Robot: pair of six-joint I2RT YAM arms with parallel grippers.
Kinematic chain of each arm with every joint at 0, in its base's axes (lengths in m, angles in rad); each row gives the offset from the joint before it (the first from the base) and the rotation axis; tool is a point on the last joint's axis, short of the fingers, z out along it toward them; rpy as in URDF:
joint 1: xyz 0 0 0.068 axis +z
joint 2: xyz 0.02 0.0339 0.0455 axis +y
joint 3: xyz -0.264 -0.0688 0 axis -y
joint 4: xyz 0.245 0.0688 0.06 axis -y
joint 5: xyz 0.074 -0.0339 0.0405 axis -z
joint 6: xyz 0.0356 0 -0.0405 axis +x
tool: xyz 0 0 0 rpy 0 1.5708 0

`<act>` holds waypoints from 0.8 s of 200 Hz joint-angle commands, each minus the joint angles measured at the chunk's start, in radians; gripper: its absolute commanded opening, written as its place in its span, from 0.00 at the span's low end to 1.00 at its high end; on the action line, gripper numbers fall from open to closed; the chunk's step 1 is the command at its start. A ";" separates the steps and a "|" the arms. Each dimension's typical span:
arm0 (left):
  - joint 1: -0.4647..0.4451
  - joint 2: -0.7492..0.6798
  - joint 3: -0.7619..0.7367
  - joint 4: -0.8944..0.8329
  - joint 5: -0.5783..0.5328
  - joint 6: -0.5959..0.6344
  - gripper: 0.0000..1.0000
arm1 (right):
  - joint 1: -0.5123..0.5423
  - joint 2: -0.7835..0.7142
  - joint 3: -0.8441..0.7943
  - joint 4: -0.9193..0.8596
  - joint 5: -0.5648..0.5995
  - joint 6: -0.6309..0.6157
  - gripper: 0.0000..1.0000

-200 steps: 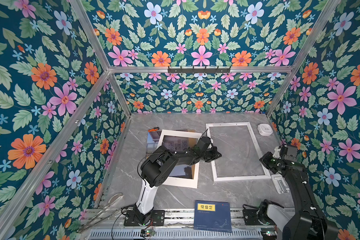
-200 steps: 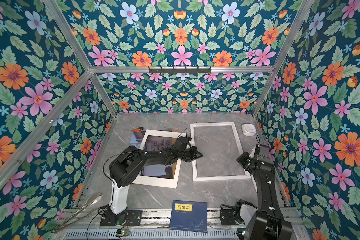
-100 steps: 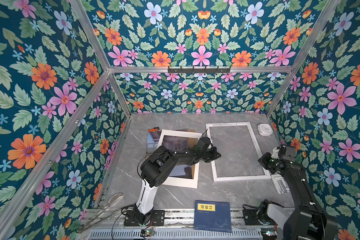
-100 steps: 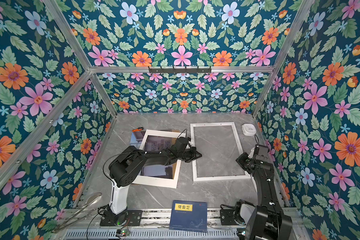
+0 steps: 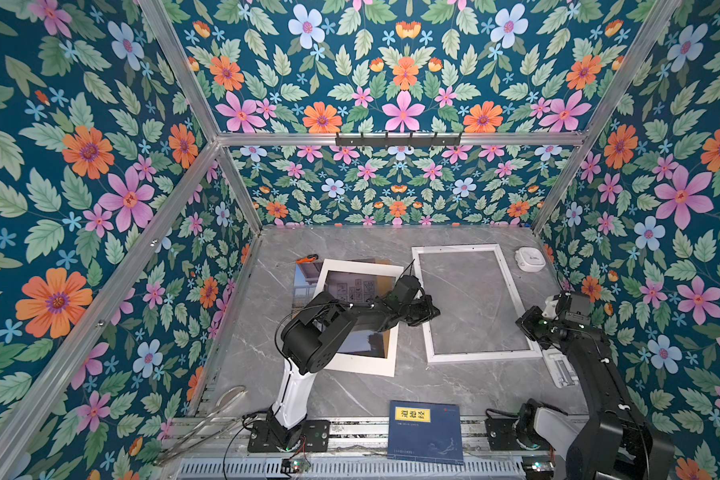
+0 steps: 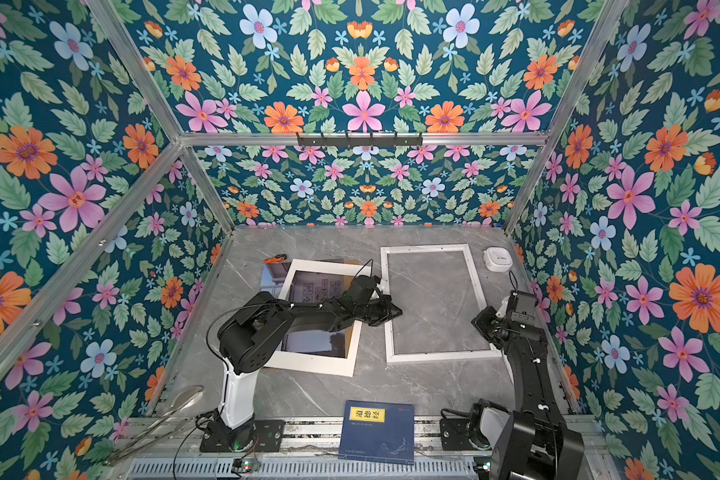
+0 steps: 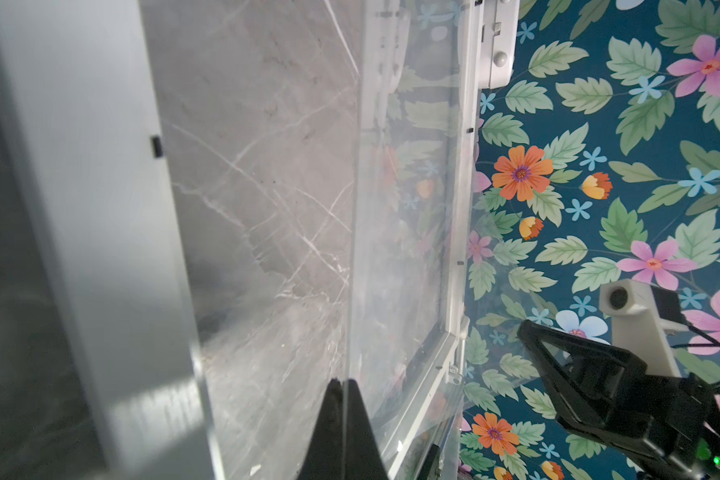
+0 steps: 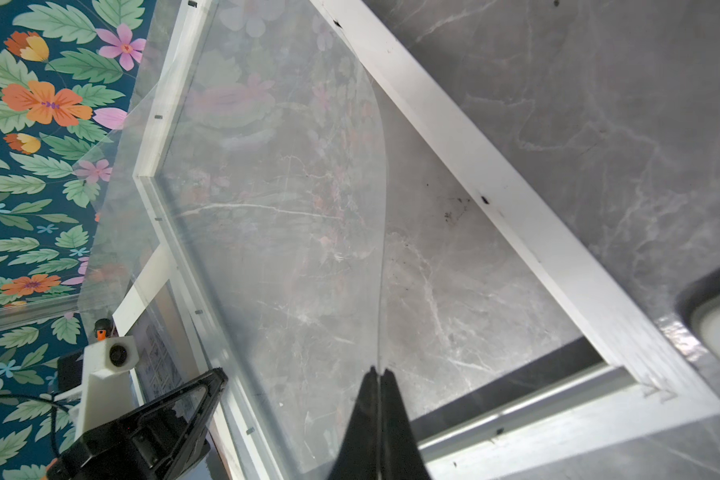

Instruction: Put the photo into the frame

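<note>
The left gripper point(image 7: 343, 388) and the right gripper point(image 8: 378, 376) each pinch an edge of the clear sheet point(image 8: 275, 208) above the frame point(image 5: 483, 356), right of centre in both top views.

**A:** What lies on the counter point(image 5: 350, 399)?

**B:** It is grey marble. A wide-bordered white card mat point(image 5: 362, 363) lies flat, left of the middle. An orange-handled screwdriver point(image 5: 306, 259) sits just behind it. A small white rounded device point(image 5: 529, 258) is near the back right corner. A dark blue book point(image 5: 427, 436) with a yellow label lies at the front edge.

**A:** Anything else?

**B:** A clear sheet point(image 8: 287, 228) is tilted above the counter. Flowered wallpaper point(image 5: 100, 166) covers every wall.
</note>
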 commanded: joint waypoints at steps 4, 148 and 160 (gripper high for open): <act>0.001 0.006 0.007 0.032 -0.014 0.012 0.00 | 0.001 0.000 0.001 0.006 0.016 0.000 0.00; -0.003 0.030 0.003 0.092 0.013 -0.045 0.00 | -0.001 0.020 0.035 -0.042 0.096 0.000 0.24; -0.002 0.030 0.004 0.092 0.012 -0.045 0.00 | -0.003 0.014 0.040 -0.047 0.115 -0.006 0.35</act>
